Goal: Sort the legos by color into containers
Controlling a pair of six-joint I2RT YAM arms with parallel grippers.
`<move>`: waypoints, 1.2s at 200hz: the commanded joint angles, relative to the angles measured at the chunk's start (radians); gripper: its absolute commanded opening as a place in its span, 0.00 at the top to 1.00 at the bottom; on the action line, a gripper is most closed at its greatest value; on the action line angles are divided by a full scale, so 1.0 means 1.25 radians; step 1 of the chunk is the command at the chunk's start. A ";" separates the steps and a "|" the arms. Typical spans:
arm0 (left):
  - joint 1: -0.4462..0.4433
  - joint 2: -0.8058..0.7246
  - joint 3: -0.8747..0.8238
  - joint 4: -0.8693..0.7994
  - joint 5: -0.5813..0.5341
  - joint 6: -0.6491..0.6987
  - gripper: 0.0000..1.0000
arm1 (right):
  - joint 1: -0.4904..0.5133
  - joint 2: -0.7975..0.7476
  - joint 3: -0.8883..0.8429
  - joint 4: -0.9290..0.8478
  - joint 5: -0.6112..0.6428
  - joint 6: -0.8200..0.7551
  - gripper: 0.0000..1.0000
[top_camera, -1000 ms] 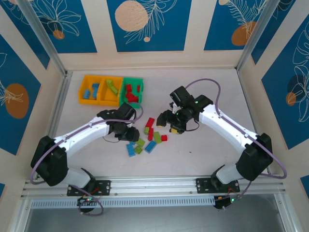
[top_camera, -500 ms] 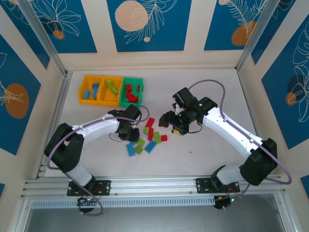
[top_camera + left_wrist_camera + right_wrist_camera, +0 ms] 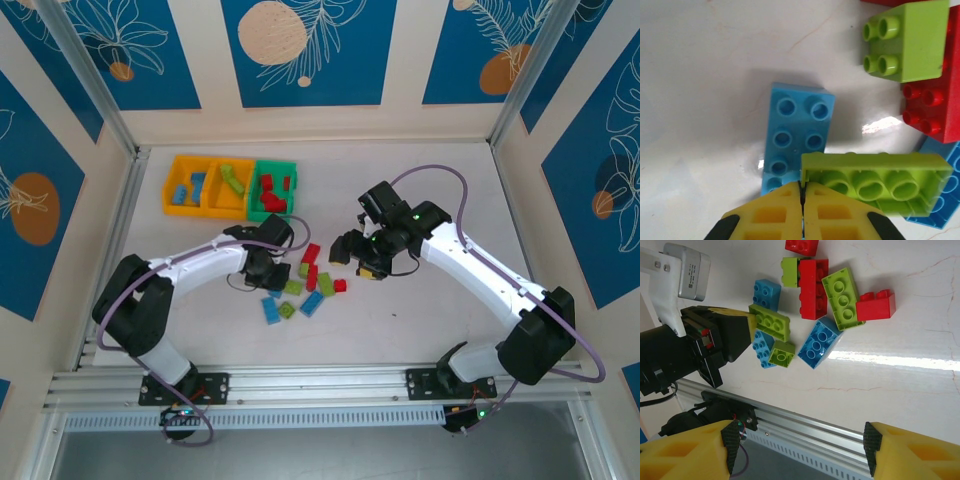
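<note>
Crosswise, lime brick (image 3: 875,186), underside up

Setting: a robot test cell of the laboratory kind is indicated.

- A pale desk (image 3: 420,180) is enclosed on three sides by upright panels (image 3: 300,50), printed with blue leaf and orange circle patterns and framed by aluminium posts (image 3: 85,75).
- Two white arms, left (image 3: 190,265) and right (image 3: 470,265), are bolted side by side to a slotted aluminium rail (image 3: 320,380) at the near edge. The same rail is seen from the right wrist camera.
- Grey-purple cables (image 3: 440,170) are looped loosely along the arms.
- Small plastic bricks (image 3: 310,280) and a row of joined bins (image 3: 230,187) are laid out on the desk as test pieces.
- No household furnishing is seen.
</note>
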 commanded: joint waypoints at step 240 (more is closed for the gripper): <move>0.453 0.291 0.862 -0.223 -0.015 -0.030 0.67 | -0.114 -0.113 0.006 -0.069 0.030 0.007 0.31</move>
